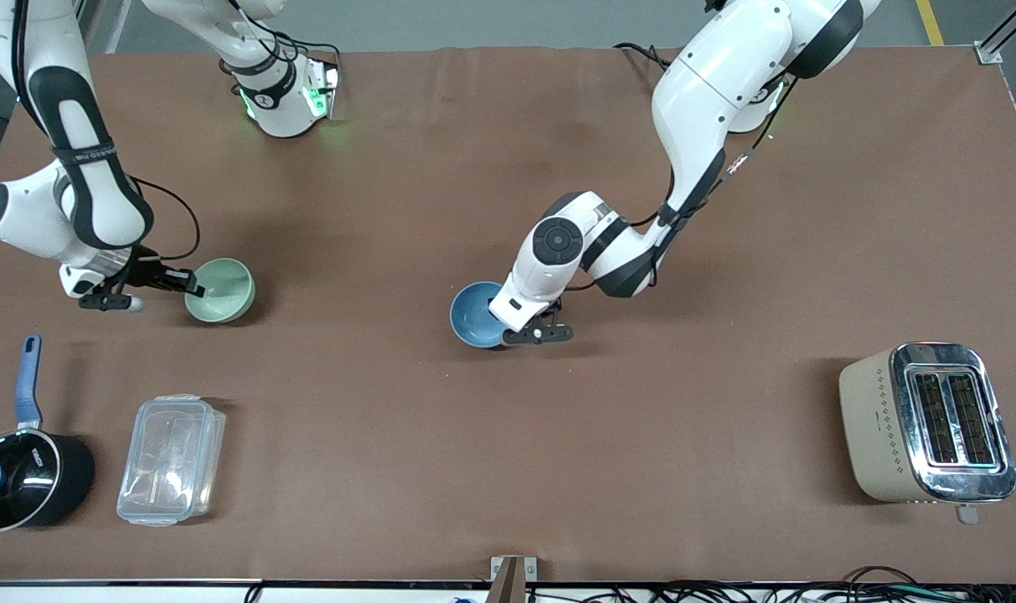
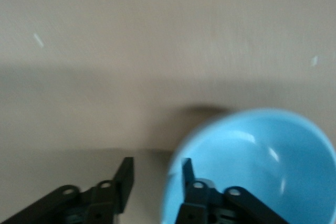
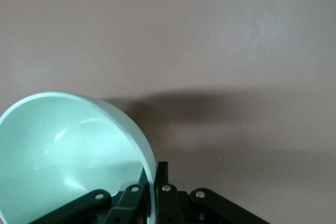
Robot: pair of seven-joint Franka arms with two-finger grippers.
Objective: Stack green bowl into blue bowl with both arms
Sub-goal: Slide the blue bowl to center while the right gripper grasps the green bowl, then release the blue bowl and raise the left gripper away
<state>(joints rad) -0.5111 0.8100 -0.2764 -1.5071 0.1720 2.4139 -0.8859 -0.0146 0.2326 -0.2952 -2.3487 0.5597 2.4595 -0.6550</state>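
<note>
The right gripper (image 1: 191,285) has its jaws pinched on the rim of the green bowl (image 1: 220,290), one inside and one outside; the bowl is tipped and sits toward the right arm's end of the bench (image 1: 508,435). The left gripper (image 2: 156,182) straddles the rim of the blue bowl (image 1: 477,313) near the middle of the bench, jaws spread, with a gap outside the rim. The two bowls lie well apart.
</note>
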